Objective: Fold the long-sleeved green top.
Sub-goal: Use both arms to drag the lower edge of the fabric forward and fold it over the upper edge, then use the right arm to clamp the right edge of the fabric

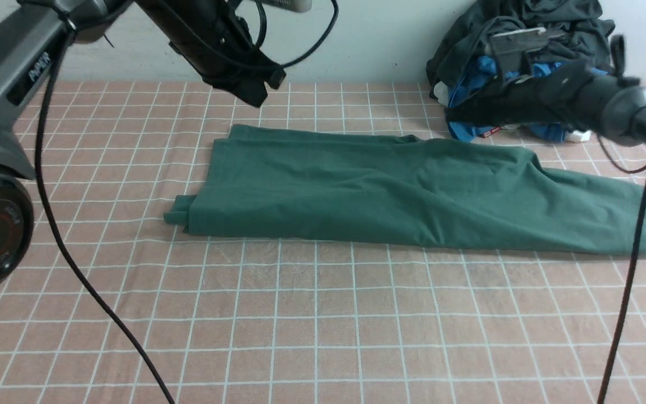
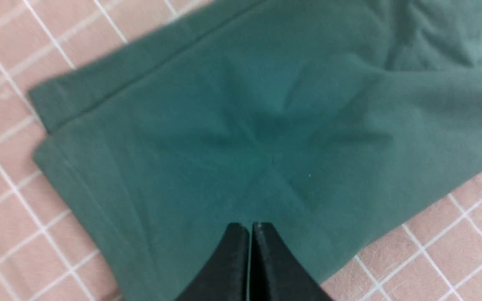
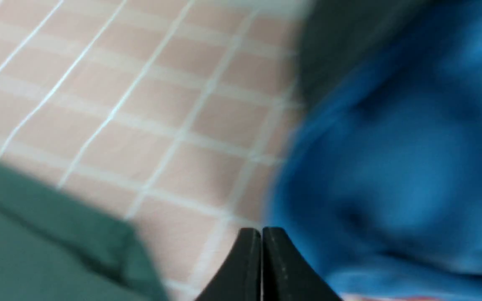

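Since the top [image 1: 390,196] lies in one long band, you hold the left gripper [image 2: 250,228] and the right gripper [image 3: 262,232] clear of it, both clenched on nothing, likely before a crosswise fold.

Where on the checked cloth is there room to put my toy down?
The biggest bare patch is the checked cloth in front of the green top, nearest the camera. There's also a strip to the top's left. The back right corner is crowded: a pile of dark and blue clothes with the right arm beside it.
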Tool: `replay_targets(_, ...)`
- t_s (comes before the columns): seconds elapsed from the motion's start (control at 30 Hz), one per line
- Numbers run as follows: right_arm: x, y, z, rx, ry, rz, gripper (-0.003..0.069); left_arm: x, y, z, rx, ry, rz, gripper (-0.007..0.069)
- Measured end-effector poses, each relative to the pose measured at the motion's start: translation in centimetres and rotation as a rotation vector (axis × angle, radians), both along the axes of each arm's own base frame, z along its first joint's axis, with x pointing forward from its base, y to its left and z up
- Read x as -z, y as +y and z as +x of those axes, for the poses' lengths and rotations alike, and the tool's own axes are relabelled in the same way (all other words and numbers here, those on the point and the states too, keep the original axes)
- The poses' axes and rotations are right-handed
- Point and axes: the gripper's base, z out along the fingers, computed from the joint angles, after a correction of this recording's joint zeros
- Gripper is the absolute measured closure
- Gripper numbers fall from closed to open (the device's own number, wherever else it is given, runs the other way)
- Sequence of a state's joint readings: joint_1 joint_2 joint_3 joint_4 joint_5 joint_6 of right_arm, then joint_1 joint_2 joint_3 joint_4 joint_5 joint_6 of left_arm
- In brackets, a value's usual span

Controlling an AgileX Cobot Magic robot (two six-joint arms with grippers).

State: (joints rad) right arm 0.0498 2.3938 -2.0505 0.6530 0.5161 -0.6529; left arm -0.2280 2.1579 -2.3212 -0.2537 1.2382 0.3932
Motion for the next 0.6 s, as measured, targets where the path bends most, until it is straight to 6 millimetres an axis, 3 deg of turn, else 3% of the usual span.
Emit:
replay_targets(0.1, -3.5, -2.6, -1.7, -0.030, 0.095, 0.029, 0.0648, -3.9, 0.8, -1.9, -0.008, -0.084, -0.006, 0.0627)
replay_targets(0.2, -5.2, -3.0, -3.5, -0.138, 0.204, 0.015, 0.0648, -6.8, 1.6, -3.9, -0.020, -0.136, -0.013, 0.0627)
replay_targets(0.3, -3.9, -2.8, -4.4, -0.238, 0.314, -0.016, 0.0643, -7.8, 2.0, -5.2, -0.023, -0.140, -0.013, 0.0627)
replay_targets(0.43, -1.3, -3.2, -4.3, -0.252, 0.401, -0.089, 0.0592, -7.6, 2.5, -7.3, -0.023, -0.090, -0.001, 0.0627)
replay_targets(0.53, -0.8, -3.6, -4.2, -0.240, 0.408, -0.156, 0.0491, -6.7, 2.9, -9.2, -0.019, -0.033, 0.013, 0.0627)
replay_targets(0.57, -0.8, -3.6, -4.2, -0.240, 0.408, -0.156, 0.0491, -6.7, 2.9, -9.2, -0.019, -0.033, 0.013, 0.0627)
replay_targets(0.6, -0.4, -3.9, -3.9, -0.217, 0.400, -0.182, 0.0390, -5.9, 3.1, -10.3, -0.017, 0.008, 0.024, 0.0627)
